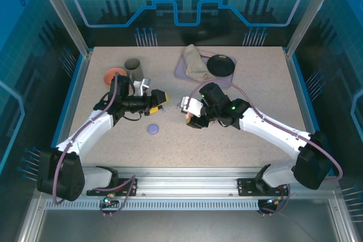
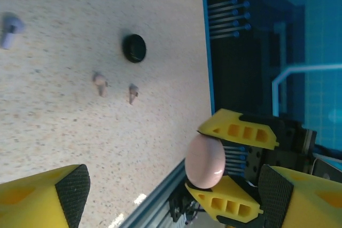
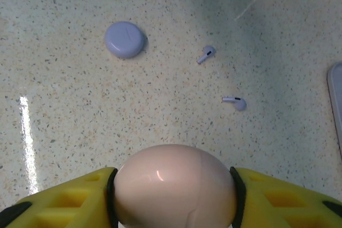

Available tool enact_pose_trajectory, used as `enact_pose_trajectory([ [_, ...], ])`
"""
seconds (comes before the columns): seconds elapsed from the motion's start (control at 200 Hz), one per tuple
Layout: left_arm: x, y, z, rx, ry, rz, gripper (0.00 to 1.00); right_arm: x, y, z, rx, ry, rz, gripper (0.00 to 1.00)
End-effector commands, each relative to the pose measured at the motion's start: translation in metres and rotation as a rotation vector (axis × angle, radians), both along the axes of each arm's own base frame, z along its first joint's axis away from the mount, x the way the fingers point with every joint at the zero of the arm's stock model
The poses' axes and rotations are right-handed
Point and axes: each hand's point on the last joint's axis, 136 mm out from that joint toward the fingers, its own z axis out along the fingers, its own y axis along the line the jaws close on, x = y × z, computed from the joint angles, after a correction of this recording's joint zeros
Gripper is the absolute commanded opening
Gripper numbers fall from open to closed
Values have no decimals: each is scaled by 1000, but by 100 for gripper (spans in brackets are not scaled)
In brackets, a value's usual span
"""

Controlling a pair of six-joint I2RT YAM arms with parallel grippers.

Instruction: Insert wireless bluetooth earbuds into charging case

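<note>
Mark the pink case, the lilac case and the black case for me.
pink case (image 3: pixel 173 185), right wrist view: middle of its rounded shell.
lilac case (image 3: pixel 124 39), right wrist view: centre of its top face.
black case (image 2: pixel 134 47), left wrist view: centre of its top face.

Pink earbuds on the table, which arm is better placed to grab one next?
Probably left. The left pincer is open and empty, with the pink earbuds lying on the table in its wrist view. The right pincer is clamped on the pink case.

Earbud (image 3: pixel 206 54) near round case (image 3: pixel 124 39), second earbud (image 3: pixel 235 102) farther off, all on table (image 3: pixel 64 132)
</note>
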Motion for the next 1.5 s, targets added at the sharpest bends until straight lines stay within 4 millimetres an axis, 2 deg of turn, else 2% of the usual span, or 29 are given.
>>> enact_pose_trajectory([
  [0.0,-6,-23,21,-47,-32,-86,86,3,6,12,57,-35,25,52],
  [0.28,-22,-63,17,-26,-32,-230,82,6,8,18,74,-37,7,51],
  [0.47,-29,-79,14,-28,-22,-295,74,12,4,16,52,-32,-25,51],
  [0.815,-42,-97,8,-16,-15,-385,62,16,4,16,75,1,-42,51],
  [1.03,-40,-104,1,-10,-2,-399,47,15,7,18,86,6,-29,51],
  [1.156,-41,-107,2,-10,-8,-409,42,15,7,17,84,14,-28,50],
  [1.491,-36,-107,6,12,-79,-405,20,7,11,14,85,55,11,51],
])
